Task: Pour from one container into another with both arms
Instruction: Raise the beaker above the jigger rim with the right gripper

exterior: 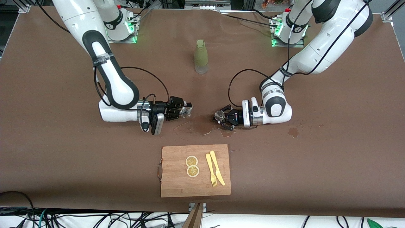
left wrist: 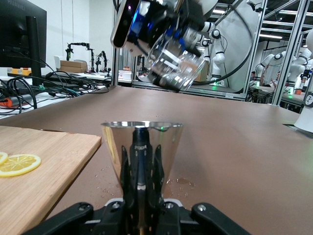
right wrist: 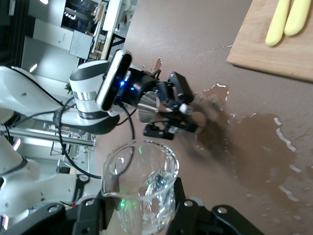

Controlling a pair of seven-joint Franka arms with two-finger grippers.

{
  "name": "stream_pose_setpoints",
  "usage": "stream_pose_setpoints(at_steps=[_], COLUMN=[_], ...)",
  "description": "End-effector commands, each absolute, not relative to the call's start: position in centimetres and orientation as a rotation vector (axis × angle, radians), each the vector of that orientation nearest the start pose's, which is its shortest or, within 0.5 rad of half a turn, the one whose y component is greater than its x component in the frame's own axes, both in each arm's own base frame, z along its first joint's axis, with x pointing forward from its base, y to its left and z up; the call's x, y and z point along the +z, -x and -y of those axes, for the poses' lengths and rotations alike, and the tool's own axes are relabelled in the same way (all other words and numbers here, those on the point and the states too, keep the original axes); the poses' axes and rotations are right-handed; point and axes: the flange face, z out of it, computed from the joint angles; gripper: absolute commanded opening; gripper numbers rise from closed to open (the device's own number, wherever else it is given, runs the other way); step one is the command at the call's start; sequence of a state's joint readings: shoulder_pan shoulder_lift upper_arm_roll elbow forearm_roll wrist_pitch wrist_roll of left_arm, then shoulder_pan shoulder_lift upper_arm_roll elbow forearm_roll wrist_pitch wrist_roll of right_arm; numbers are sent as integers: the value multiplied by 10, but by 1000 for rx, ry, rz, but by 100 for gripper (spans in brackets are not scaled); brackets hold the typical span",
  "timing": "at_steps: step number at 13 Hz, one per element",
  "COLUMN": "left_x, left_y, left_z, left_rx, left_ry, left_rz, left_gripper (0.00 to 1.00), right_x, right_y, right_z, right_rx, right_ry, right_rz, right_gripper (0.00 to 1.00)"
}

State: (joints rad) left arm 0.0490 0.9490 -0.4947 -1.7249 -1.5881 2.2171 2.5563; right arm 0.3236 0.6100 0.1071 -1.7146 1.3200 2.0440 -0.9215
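Note:
My right gripper (exterior: 184,111) is shut on a clear glass beaker (exterior: 187,111) and holds it tilted well above the table. In the right wrist view the beaker (right wrist: 142,181) sits between the right gripper's fingers (right wrist: 193,208) with a little clear liquid inside. My left gripper (exterior: 222,117) is shut on a shiny metal cone cup (exterior: 218,115), mouth up, a short gap from the beaker. The left wrist view shows the cone cup (left wrist: 142,144) close up, with the tilted beaker (left wrist: 173,61) higher and apart from it. A wet spill (exterior: 202,125) darkens the table between the two grippers.
A green bottle (exterior: 201,56) stands farther from the front camera, midway between the arms. Nearer the front camera lies a wooden cutting board (exterior: 177,183) with two lemon slices (exterior: 192,166) and a yellow knife and fork (exterior: 214,172). A small wet patch (exterior: 293,131) marks the left arm's end.

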Motion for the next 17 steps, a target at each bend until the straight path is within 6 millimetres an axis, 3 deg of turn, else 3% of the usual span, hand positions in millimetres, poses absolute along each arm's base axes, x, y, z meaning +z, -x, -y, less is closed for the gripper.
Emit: stream_pose_setpoints(at_steps=[1,10,14,17], left_x=[84,84,78,76], left_y=[-582,-592,-594,-592], left_z=[303,327,329,331], left_rx=[1157,1203,1202,1199], left_ry=[-1425,-1402,-1415,-1410], left_rz=[1201,1175,1176,1182], left_gripper=[0,0,0,0], right_x=[263,281,282,281], right_y=[-571,-553,-531,-529], right_z=[-343,-403,-435,-444], right_rx=[-15,30,29,20], right_ry=[1989,2067,2057,2052], right_rz=[382,207,196,187], right_gripper=[19,19,19,19])
